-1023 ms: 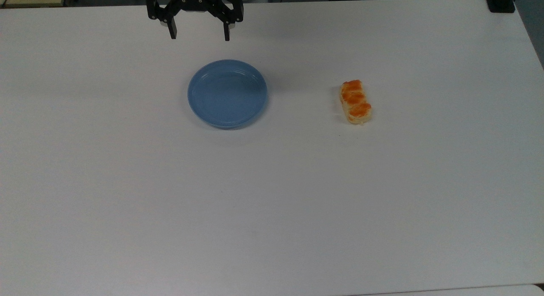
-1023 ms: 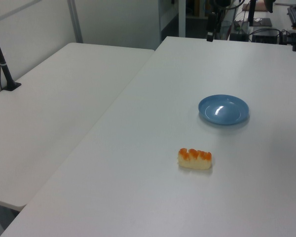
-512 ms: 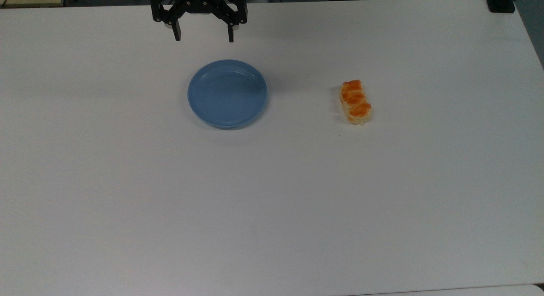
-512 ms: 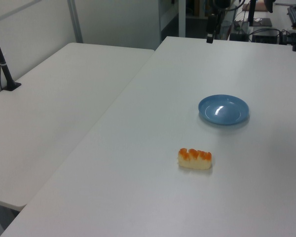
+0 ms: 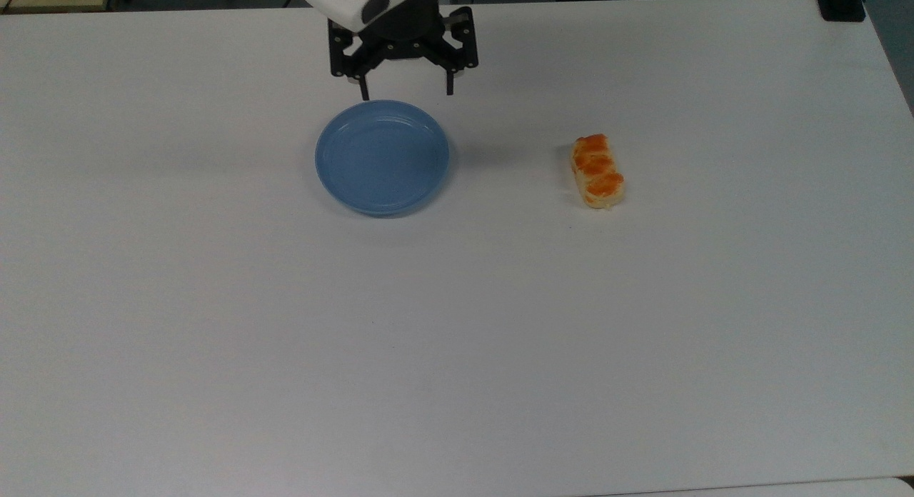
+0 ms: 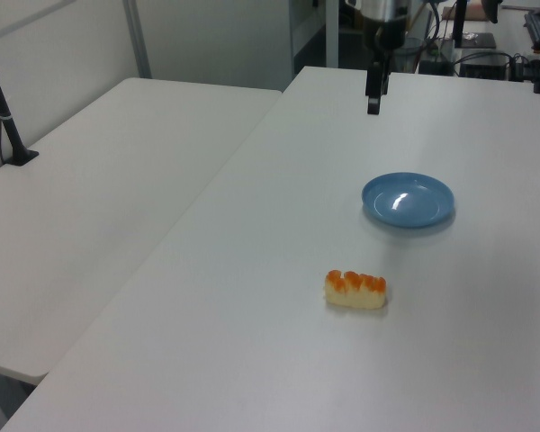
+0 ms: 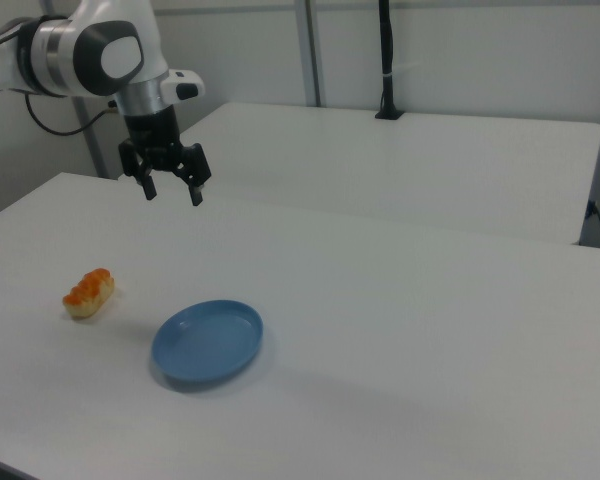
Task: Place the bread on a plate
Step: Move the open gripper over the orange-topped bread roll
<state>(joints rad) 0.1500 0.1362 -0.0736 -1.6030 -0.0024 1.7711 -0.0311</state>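
1. No readable writing or labels on anything.
2. Plate [image 5: 383,157], blue, sits bare on the white surface [image 5: 457,340], holding nothing.
3. Bread [image 5: 597,171] lies on the surface, well apart from the plate, toward the top view's right.
4. End effector [image 5: 406,94] hangs in the air at the plate's far rim in the top view, fingers spread, gripping nothing.

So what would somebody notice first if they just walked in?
Probably the bread, bright orange on top, alone on the white table at the top view's right. Next the blue plate near the middle, bare, with the black gripper hanging above its far edge, fingers spread.
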